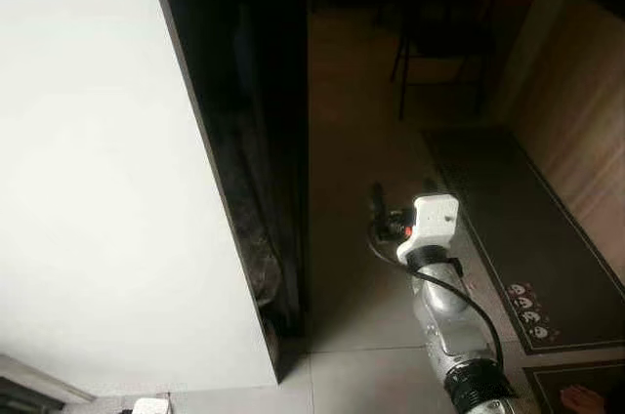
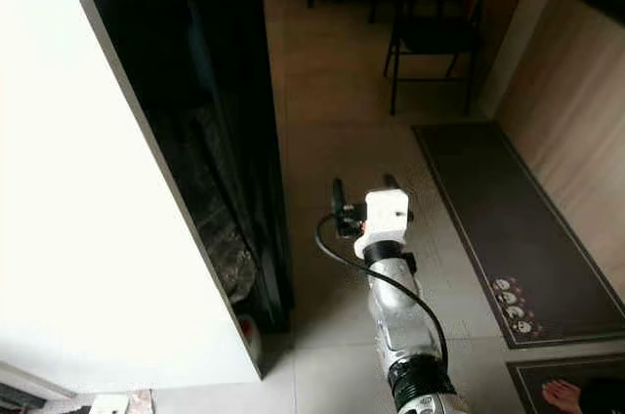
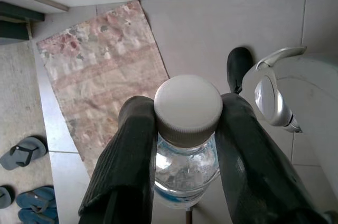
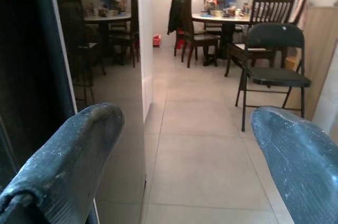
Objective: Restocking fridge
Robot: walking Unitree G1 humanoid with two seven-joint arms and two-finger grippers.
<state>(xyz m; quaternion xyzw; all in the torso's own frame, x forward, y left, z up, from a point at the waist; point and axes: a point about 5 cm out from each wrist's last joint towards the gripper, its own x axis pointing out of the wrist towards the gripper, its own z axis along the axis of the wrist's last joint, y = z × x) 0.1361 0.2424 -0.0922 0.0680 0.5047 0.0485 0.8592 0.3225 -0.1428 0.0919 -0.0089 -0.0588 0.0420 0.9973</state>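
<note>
Pinched between the left gripper fingers just under its white screw cap sits a clear plastic water bottle — probably slick and squashy, so the stiff neck is favoured. Right gripper is spread wide, empty, beside the dark fridge door.

The pale tiled floor carries everything; a long dark runner mat lies on it beside the wooden cabinet front, a second dark mat just below it; a black folding chair stands on the tiles; a faded patterned rug lies flat, blue sandals beside it.
</note>
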